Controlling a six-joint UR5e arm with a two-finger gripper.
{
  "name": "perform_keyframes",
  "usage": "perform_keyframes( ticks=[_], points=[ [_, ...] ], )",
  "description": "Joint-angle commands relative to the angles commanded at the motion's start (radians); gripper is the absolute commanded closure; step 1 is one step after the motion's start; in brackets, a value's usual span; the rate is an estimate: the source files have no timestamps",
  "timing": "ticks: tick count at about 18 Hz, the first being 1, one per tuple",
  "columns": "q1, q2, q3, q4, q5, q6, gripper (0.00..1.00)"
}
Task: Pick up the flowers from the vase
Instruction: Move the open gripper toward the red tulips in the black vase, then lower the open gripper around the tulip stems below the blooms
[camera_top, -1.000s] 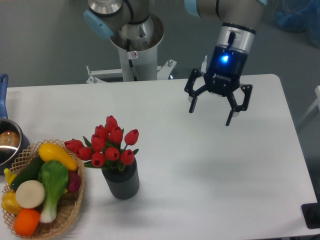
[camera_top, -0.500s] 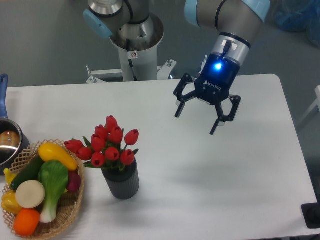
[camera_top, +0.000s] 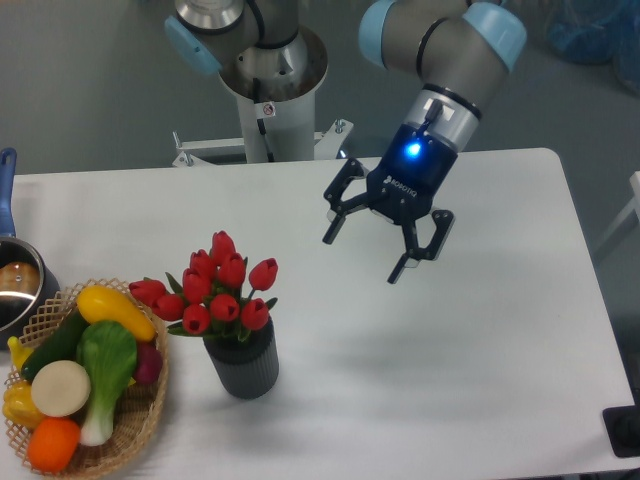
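The flowers (camera_top: 213, 288), a bunch of red tulips with green leaves, stand upright in the vase (camera_top: 243, 363), a short dark grey ribbed cylinder at the front left of the white table. My gripper (camera_top: 362, 258) hangs in the air to the upper right of the bunch, a good way off and tilted toward the left. It is open, with nothing between its black fingers (camera_top: 331, 231).
A woven wicker basket (camera_top: 141, 421) full of toy vegetables sits at the front left, just beside the vase. A steel pot with a blue handle (camera_top: 12, 282) is at the left edge. The robot's base column (camera_top: 270, 90) stands behind the table.
My gripper has travelled left and slightly down toward the flowers, tilting more to the left. It stayed open. Flowers and vase have not moved.
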Motion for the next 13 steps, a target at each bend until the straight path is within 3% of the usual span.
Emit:
perform_keyframes(
  ticks=[7, 13],
  points=[
    [-0.064, 0.003, -0.080, 0.003, 0.034, 0.080, 0.00],
    [-0.107, -0.049, -0.081, 0.005, 0.028, 0.201, 0.00]
  ],
)
